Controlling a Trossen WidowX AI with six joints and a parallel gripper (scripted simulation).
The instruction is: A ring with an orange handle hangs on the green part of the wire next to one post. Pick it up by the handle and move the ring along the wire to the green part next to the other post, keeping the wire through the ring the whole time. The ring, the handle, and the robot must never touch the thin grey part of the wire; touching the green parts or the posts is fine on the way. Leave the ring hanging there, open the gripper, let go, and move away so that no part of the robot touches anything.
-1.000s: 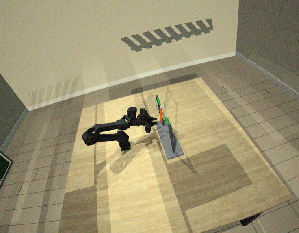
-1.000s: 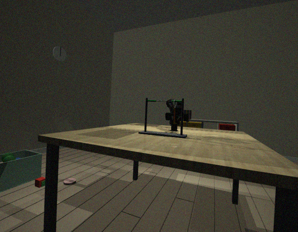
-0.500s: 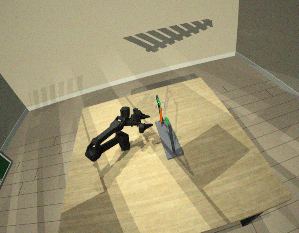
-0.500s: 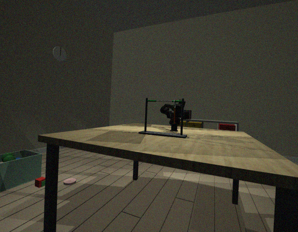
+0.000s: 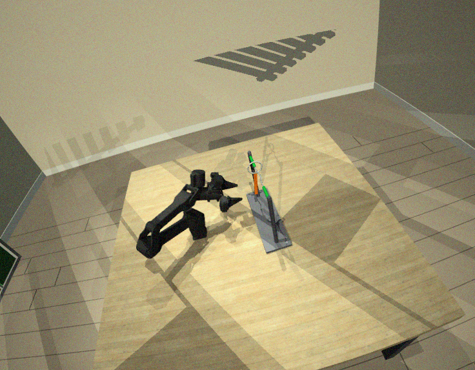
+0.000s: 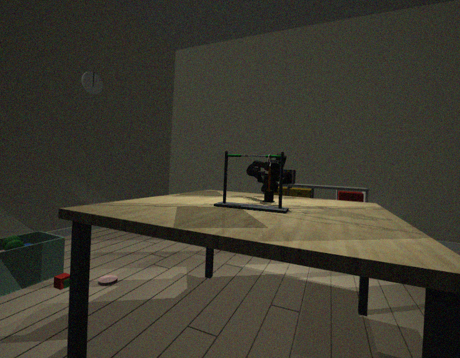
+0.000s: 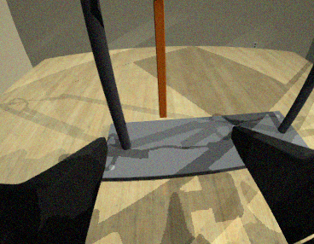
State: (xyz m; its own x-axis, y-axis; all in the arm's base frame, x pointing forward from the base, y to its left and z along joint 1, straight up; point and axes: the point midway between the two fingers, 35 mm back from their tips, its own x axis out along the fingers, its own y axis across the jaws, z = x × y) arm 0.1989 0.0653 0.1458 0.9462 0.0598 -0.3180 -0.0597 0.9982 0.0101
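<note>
The ring [image 5: 261, 166] [image 6: 269, 157] hangs around the green part [image 5: 252, 161] [image 6: 275, 157] next to the far post in the top view, the right post [image 6: 280, 182] in the exterior view. Its orange handle [image 5: 255, 183] [image 6: 269, 179] [image 7: 160, 60] points down. My gripper [image 5: 239, 192] [image 7: 171, 138] is wide open and empty, back from the handle on the arm's side, touching nothing that I can see. In the wrist view the handle's lower end shows beyond and above the fingertips; the ring is out of view.
The other green part [image 5: 266, 191] [image 6: 233, 155] is beside the near post [image 5: 272, 217] [image 6: 225, 179]. The thin grey wire [image 6: 250, 155] runs between the green parts. Both posts stand on a grey base [image 5: 264, 225] [image 7: 143, 171] on the wooden table [image 5: 237, 296].
</note>
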